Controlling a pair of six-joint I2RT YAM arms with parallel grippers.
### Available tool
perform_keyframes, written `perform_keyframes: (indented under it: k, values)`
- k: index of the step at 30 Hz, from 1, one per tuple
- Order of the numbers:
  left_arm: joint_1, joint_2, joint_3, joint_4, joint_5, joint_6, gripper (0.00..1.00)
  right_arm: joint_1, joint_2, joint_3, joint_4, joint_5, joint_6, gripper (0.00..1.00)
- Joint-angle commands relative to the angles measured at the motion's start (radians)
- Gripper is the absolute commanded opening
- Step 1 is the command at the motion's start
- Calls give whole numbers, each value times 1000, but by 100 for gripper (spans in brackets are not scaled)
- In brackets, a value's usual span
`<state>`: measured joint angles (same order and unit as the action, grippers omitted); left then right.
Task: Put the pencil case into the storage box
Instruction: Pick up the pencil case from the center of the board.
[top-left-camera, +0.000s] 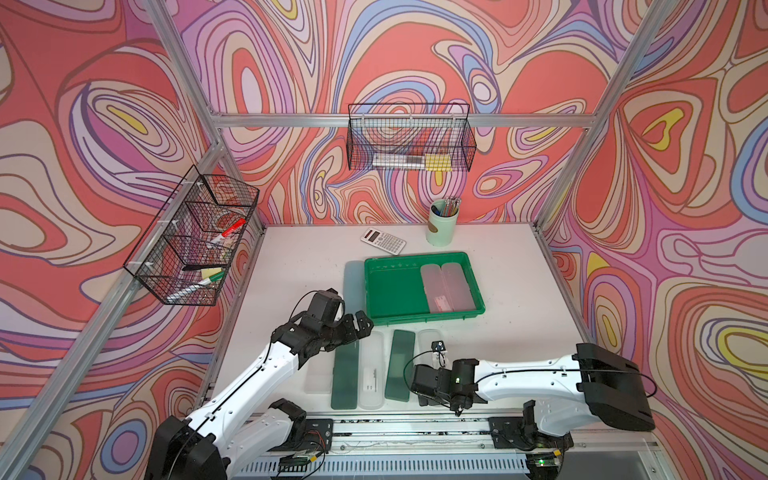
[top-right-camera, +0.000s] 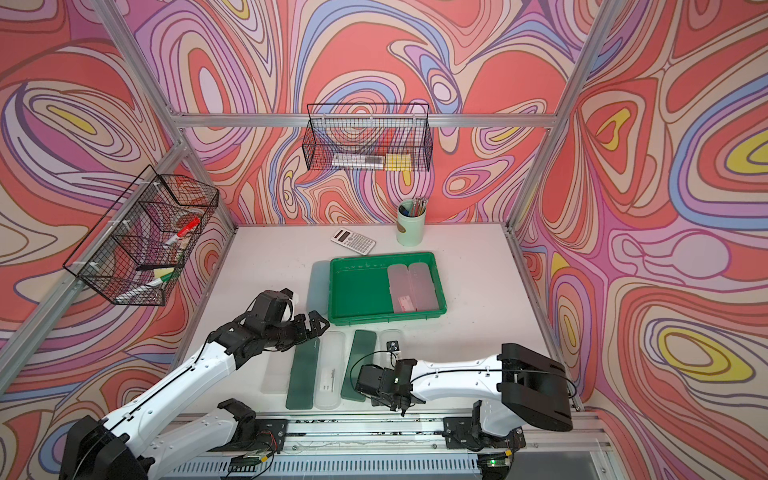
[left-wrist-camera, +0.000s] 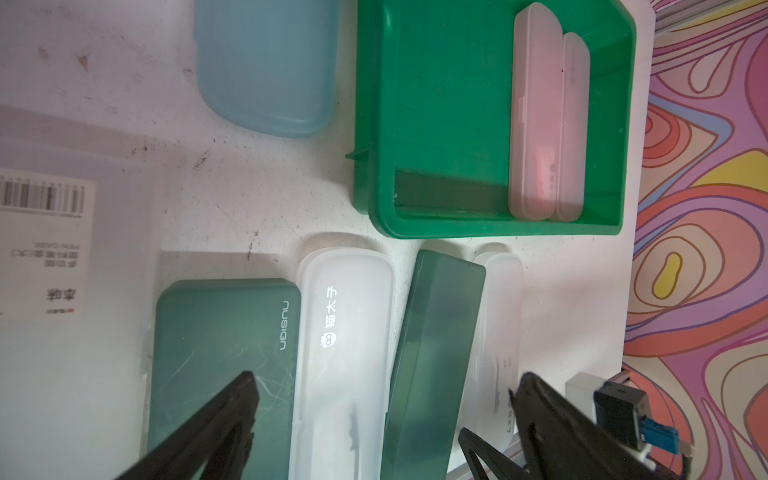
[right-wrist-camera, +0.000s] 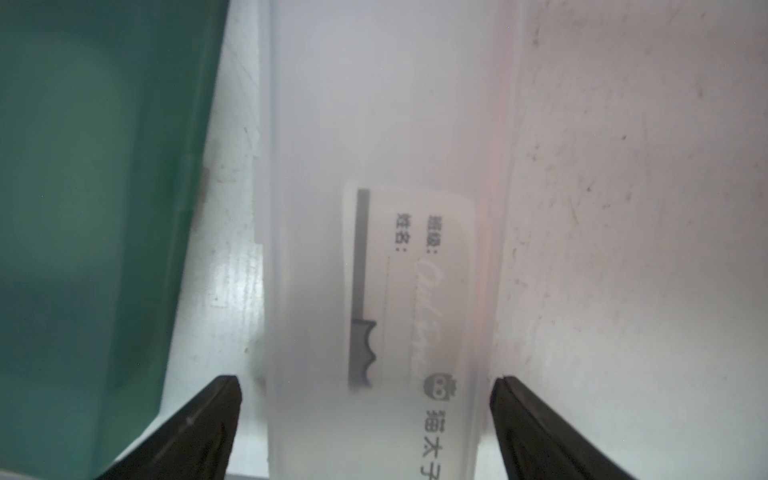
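Wrist view, right side: right gripper (right-wrist-camera: 365, 386) spread, one finger each side of frosted pencil case (right-wrist-camera: 382, 124), near its end; gap shows on the side toward dark green case (right-wrist-camera: 95, 208), so no pinch. Case lies flat on white table (right-wrist-camera: 623, 208), printed label showing.

Wrist view, left side: left gripper (left-wrist-camera: 386, 378) spread wide, holding nothing, above row of cases on table. Storage box (left-wrist-camera: 374, 124) sits beyond row w/ two pink cases (left-wrist-camera: 536, 124) side by side along one wall. Blue case (left-wrist-camera: 266, 62) lies beside box, outside it.

Both top views: frosted pencil case is outside box, on table just in front of its near rim, last in row on robot's right, mostly hidden under right arm (top-left-camera: 519, 374). Left gripper hangs near box's front left corner. Calculator (top-left-camera: 383, 241) & pencil cup (top-left-camera: 442, 226) stand behind box.
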<state>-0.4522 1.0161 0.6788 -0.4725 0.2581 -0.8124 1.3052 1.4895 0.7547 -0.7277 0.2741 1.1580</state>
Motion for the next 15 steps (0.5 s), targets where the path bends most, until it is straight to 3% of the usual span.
perform_keyframes:
  k: [1, 5, 15]
  values:
    - [-4, -16, 3, -20, -13, 8, 99, 14, 48, 24, -19, 7, 23, 94]
    - [-5, -33, 21, -56, -30, 19, 99, 17, 50, 18, -18, 18, 35, 89]
    - [-4, -96, 89, -157, -66, 36, 99, 33, -29, 3, -77, 74, 60, 64]
